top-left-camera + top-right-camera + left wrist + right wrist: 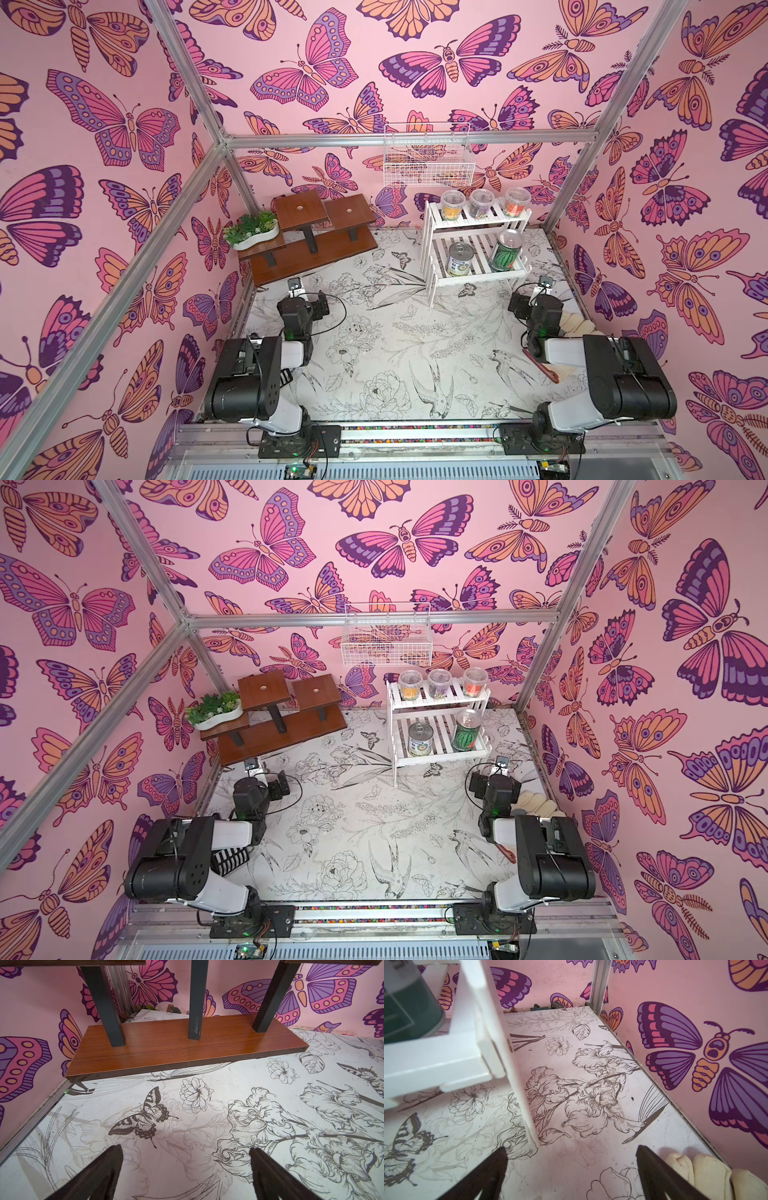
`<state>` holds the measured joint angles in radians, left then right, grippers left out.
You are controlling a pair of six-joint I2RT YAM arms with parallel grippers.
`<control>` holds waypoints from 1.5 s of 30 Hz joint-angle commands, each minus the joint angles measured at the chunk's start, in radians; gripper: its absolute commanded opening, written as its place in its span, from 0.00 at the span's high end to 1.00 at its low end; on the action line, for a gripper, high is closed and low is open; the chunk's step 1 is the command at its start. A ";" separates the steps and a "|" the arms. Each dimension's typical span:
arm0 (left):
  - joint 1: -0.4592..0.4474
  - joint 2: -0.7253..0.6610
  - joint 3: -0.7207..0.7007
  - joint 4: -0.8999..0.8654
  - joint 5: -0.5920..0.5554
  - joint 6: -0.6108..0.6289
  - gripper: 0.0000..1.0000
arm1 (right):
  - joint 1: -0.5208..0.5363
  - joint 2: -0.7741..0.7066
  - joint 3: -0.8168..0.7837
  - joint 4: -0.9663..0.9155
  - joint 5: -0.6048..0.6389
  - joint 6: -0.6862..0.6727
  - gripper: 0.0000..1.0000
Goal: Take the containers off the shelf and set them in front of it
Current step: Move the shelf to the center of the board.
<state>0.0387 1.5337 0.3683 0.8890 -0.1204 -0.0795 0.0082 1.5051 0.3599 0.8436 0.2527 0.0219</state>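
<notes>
Shelf (429, 249): at one o'clock on the table (395, 353).
Top tier: three cups (481, 203).
Lower tier: two cans (460, 259).
Left gripper (185, 1148): released, empty.
Right gripper (571, 1149): released, empty.

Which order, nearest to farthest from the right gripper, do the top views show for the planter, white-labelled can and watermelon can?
1. watermelon can, lower shelf tier, on the right gripper side.
2. white-labelled can, same tier, further left.
3. planter, on the brown stand, far left.
</notes>
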 commanded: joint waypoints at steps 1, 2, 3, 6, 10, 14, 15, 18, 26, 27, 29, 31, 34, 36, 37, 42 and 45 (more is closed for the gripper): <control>-0.003 0.005 0.009 -0.010 -0.004 -0.003 0.00 | 0.000 -0.003 0.024 -0.014 -0.012 0.007 0.01; -0.004 0.005 0.009 -0.010 -0.005 -0.003 0.00 | 0.000 -0.007 0.020 -0.009 -0.012 0.007 0.01; -0.003 0.005 0.009 -0.010 -0.004 -0.004 0.00 | 0.000 -0.008 0.017 -0.002 -0.013 0.003 0.01; -0.005 -0.023 0.033 -0.071 0.037 0.017 0.00 | 0.004 -0.046 0.048 -0.073 -0.047 -0.023 0.01; -0.018 -0.119 0.124 -0.331 0.115 0.062 0.00 | 0.024 -0.155 0.188 -0.477 0.002 0.001 0.01; -0.055 -0.219 0.199 -0.566 0.174 0.073 0.00 | 0.049 -0.270 0.220 -0.702 0.057 0.051 0.01; -0.074 -0.240 0.222 -0.628 0.181 0.067 0.00 | 0.059 -0.301 0.227 -0.764 0.076 0.065 0.01; -0.165 -0.290 0.293 -0.771 0.172 0.031 0.01 | 0.090 -0.391 0.261 -0.926 0.117 0.081 0.01; -0.443 -0.171 0.558 -0.971 0.146 -0.102 0.01 | 0.100 -0.528 0.409 -1.232 0.135 0.107 0.01; -0.465 -0.144 0.590 -0.988 0.154 -0.124 0.01 | 0.099 -0.532 0.428 -1.251 0.138 0.111 0.01; -0.506 -0.090 0.675 -1.019 0.172 -0.171 0.01 | 0.100 -0.524 0.487 -1.301 0.146 0.121 0.01; -0.535 -0.039 0.746 -1.040 0.190 -0.210 0.02 | 0.100 -0.495 0.548 -1.353 0.144 0.135 0.01; -0.584 0.021 0.843 -1.082 0.194 -0.252 0.04 | 0.098 -0.446 0.632 -1.415 0.137 0.163 0.01; -0.613 0.059 0.898 -1.104 0.199 -0.282 0.04 | 0.090 -0.422 0.673 -1.445 0.127 0.176 0.01; -0.628 0.081 0.928 -1.121 0.204 -0.295 0.05 | 0.080 -0.411 0.691 -1.459 0.112 0.185 0.01; -0.686 0.177 1.051 -1.187 0.190 -0.355 0.08 | 0.007 -0.382 0.754 -1.513 0.037 0.238 0.01; -0.718 0.225 1.101 -1.209 0.154 -0.374 0.10 | -0.025 -0.375 0.775 -1.537 0.019 0.253 0.01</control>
<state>-0.6601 1.7248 1.4372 -0.2462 0.0593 -0.4061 0.0074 1.1252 1.0939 -0.6216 0.3096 0.2348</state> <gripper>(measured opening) 0.907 0.991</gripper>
